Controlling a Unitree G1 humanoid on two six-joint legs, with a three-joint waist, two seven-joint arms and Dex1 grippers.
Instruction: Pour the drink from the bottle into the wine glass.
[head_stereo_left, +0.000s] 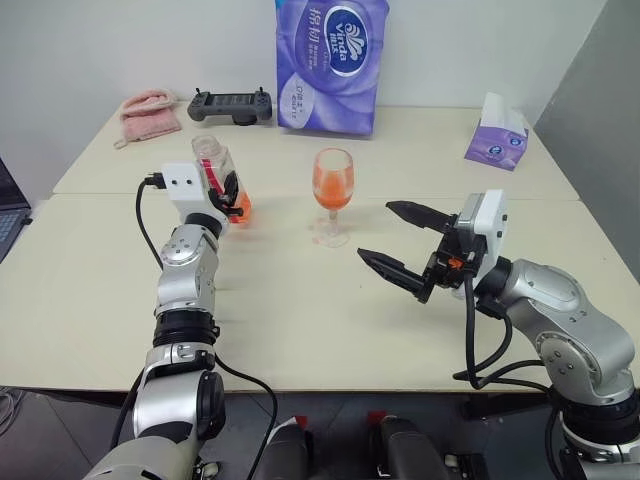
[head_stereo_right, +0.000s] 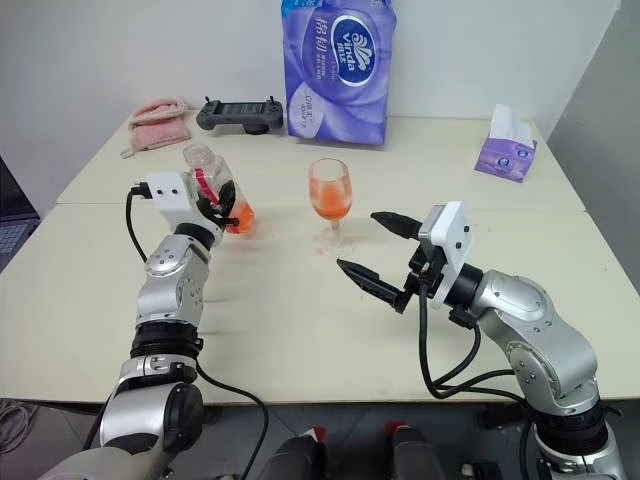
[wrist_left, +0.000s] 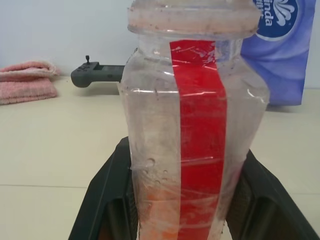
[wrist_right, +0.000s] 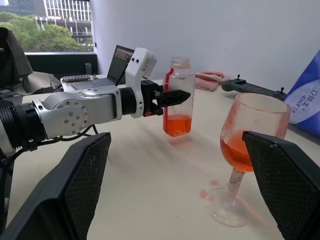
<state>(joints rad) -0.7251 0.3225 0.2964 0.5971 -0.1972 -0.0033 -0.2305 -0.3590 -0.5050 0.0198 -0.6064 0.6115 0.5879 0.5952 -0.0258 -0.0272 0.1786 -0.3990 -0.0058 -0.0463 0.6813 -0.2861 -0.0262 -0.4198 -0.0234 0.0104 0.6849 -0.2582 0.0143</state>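
The left pincer (head_stereo_left: 228, 198) is clamped on the bottle (head_stereo_left: 222, 183), its two black fingers (wrist_left: 107, 200) pressed against opposite sides of the clear body, which carries a red strip down one face. The bottle stands about upright on the left of the tabletop (head_stereo_left: 300, 310), its mouth uncapped, with a little of the drink (wrist_right: 177, 125) pooled orange-red in its base; whether the base touches the surface or sits just above it I cannot tell. The wine glass (head_stereo_left: 333, 195) stands on its foot near the middle, to the right of the bottle and apart from it, its bowl partly filled with the same liquid, and a few orange spots mark the surface beside its foot. The right pincer (head_stereo_left: 400, 240) is to the right of the glass and nearer, jaws wide apart and holding nothing, pointing toward the glass without touching it
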